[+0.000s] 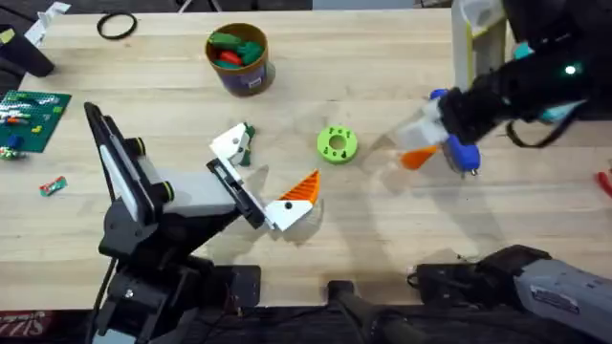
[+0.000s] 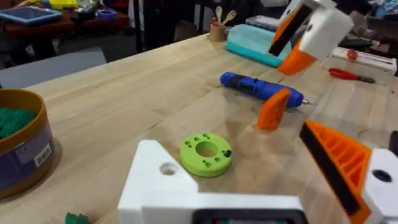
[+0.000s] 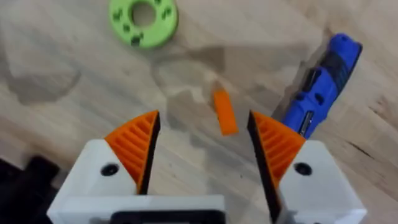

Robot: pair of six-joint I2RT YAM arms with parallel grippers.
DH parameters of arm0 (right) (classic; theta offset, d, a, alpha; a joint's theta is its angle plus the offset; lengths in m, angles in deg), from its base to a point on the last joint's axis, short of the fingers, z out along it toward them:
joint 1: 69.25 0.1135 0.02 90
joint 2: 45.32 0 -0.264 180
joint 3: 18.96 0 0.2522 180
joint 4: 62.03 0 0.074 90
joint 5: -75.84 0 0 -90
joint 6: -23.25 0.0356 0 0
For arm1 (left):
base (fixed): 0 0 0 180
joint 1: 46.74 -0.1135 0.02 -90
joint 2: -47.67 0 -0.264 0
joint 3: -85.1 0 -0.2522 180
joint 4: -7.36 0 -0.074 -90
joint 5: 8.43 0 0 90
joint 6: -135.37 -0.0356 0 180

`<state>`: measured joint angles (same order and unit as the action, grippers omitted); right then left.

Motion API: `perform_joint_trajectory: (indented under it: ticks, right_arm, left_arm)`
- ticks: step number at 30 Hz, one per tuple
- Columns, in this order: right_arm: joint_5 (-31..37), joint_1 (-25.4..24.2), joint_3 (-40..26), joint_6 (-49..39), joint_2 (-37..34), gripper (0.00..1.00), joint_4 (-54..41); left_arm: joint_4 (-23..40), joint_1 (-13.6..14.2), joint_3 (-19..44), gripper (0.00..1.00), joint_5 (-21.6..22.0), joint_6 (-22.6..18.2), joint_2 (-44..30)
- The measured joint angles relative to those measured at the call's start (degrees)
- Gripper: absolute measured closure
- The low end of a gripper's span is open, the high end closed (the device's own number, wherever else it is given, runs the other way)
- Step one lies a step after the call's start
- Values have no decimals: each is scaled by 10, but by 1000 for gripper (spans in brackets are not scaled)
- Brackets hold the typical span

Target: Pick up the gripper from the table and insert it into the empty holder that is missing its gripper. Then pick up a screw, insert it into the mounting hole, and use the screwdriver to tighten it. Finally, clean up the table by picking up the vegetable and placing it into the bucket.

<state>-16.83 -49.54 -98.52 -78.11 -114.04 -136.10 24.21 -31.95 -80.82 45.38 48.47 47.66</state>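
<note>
Right gripper spread, above orange piece

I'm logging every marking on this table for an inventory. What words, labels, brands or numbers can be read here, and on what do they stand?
None can be read.
Bucket: a pale label on its side, print too blurred to read.
Green board at the table's left edge: small markings, too small to read.
Blue screwdriver: no legible text.
Lime-green ring: holes, no writing.

A pale wooden table fills the foreground — behind it, dim cluttered benches and grey floor.
</note>
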Motion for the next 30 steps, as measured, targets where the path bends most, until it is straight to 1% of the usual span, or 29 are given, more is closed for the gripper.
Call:
perform_joint_trajectory:
  ticks: [5,10,15,21,22,30]
  right_arm:
    - [12,0,0,-64,-5,143,-57]
    - [17,-1,0,-99,-38,143,-65]
    - [25,-12,8,-111,-78,143,-54]
    - [29,-29,14,-123,-138,143,-42]
    - [30,-35,15,-127,-158,143,-42]
    - [31,-40,15,-128,-190,143,-35]
  left_arm:
    - [0,0,0,10,0,0,0]
    - [0,0,0,10,0,0,0]
    - [0,0,0,10,0,0,0]
    - [0,0,0,10,0,0,0]
    - [0,0,0,10,0,0,0]
    - [0,0,0,10,0,0,0]
